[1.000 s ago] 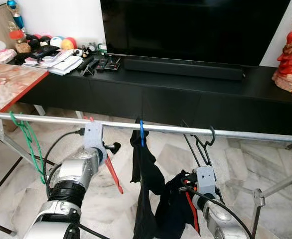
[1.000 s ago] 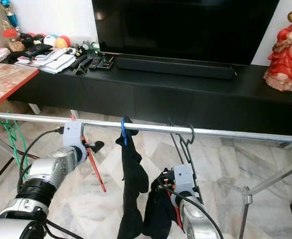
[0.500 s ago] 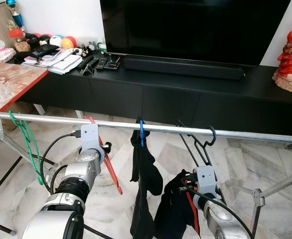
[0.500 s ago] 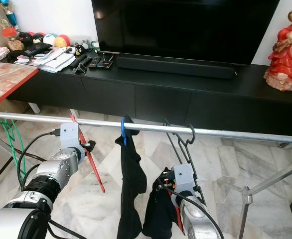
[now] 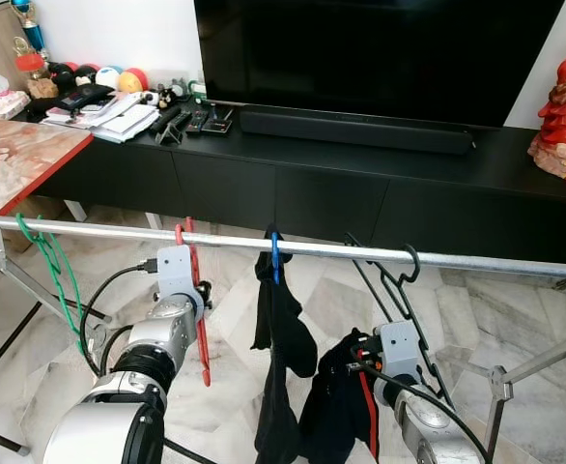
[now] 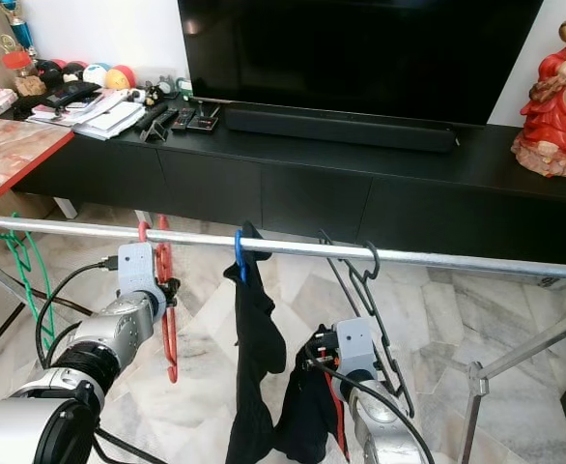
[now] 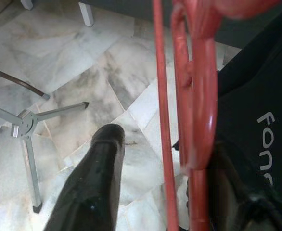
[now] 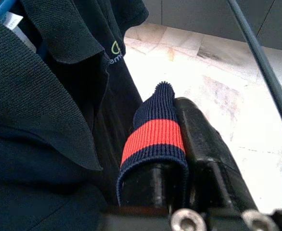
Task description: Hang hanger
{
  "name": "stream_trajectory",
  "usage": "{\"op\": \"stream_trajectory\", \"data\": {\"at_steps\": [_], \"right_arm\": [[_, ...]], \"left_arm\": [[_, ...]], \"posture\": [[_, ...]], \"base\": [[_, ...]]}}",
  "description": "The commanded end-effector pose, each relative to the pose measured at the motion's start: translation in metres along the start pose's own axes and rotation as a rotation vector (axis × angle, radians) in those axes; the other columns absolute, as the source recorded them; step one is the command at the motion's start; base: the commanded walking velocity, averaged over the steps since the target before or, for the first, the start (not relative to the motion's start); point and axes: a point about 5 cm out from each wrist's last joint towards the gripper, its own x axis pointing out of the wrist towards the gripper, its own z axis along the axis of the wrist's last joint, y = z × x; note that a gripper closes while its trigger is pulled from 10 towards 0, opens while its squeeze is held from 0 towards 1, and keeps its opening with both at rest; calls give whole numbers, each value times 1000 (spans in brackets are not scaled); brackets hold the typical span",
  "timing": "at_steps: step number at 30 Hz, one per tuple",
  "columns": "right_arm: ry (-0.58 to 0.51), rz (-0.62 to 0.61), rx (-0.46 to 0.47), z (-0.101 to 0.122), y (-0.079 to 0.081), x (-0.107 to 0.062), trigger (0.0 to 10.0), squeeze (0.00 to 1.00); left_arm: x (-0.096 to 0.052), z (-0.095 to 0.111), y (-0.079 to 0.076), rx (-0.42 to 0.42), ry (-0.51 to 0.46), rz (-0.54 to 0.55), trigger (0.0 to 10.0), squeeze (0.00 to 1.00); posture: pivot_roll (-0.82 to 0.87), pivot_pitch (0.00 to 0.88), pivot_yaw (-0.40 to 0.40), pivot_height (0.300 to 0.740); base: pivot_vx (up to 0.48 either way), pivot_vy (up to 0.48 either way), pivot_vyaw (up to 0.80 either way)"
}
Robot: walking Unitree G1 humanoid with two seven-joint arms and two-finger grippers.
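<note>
While hooked, red hanger btwn left fingers.

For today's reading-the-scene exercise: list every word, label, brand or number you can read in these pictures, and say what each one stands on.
"fon": white letters on the black garment beside the red hanger in the left wrist view, cut off at the gripper's right finger.
A small green logo with lettering on the dark shirt in the right wrist view: too small to read.
Papers on the TV cabinet: print too small to read.
</note>
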Motion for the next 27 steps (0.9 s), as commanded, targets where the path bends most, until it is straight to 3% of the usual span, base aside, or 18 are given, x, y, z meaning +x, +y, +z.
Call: {"op": "stream_trajectory", "data": {"at_steps": [1,17,24,27], "right_arm": [[-18,10,-12,3,3,2,10000,0],[-9,11,-18,0,1,-1,10000,0],[-5,25,-22,-1,6,0,10000,0],[-5,29,-23,-2,6,-1,10000,0]], "left_arm": [[1,4,1,17,-6,-3,0,0],[-1,-2,10,49,-29,3,0,0],[-4,-21,20,86,4,3,0,0],[-8,-20,22,67,-59,-25,0,0]], "posture": [[26,74,5,740],[30,61,-6,740],[36,35,-10,740],[39,19,-9,740]], "base": [[0,0,0],[0,0,0],[0,0,0],[0,0,0]]}}
